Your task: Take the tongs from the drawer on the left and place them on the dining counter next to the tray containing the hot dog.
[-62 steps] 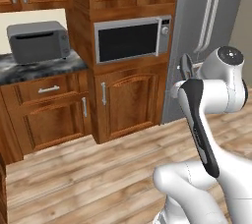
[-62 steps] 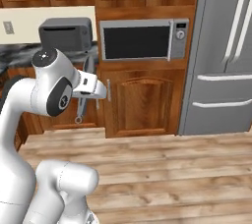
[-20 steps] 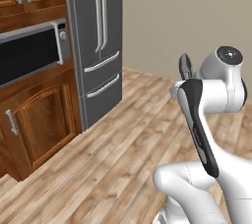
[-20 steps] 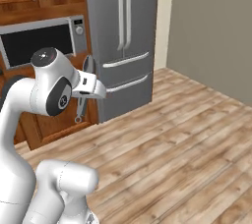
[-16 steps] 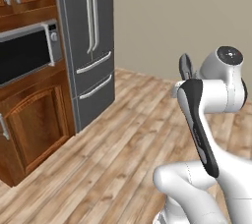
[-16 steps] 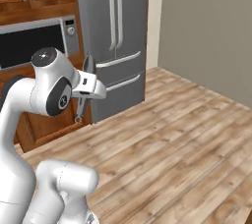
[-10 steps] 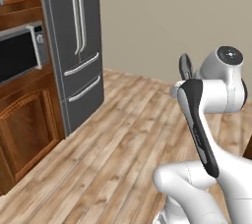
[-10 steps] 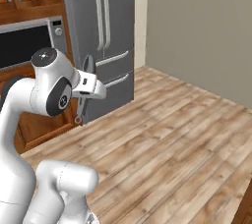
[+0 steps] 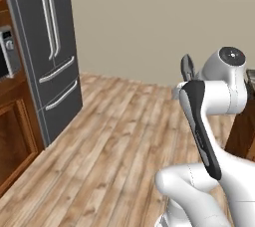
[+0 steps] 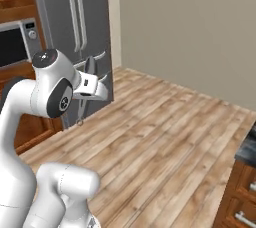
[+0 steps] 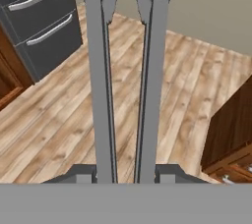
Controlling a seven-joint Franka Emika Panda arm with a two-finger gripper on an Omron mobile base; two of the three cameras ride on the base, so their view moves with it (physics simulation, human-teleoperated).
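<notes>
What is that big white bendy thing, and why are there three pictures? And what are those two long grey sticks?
The white bendy thing is a robot arm on a base that can drive around a pretend kitchen made on a computer. Two cameras ride on the base behind the arm, one to its left and one to its right, so two pictures show the same room from two sides: a wooden floor, a plain wall and a tall grey fridge. The third camera sits on the robot's hand and looks along its claw. The two long grey sticks there are the tongs, two thin metal arms running away from the camera. The claw is shut on them, one dark finger at each side. In the right camera picture the tongs mostly hang down beside the arm. A dark wooden cabinet stands nearby.
</notes>
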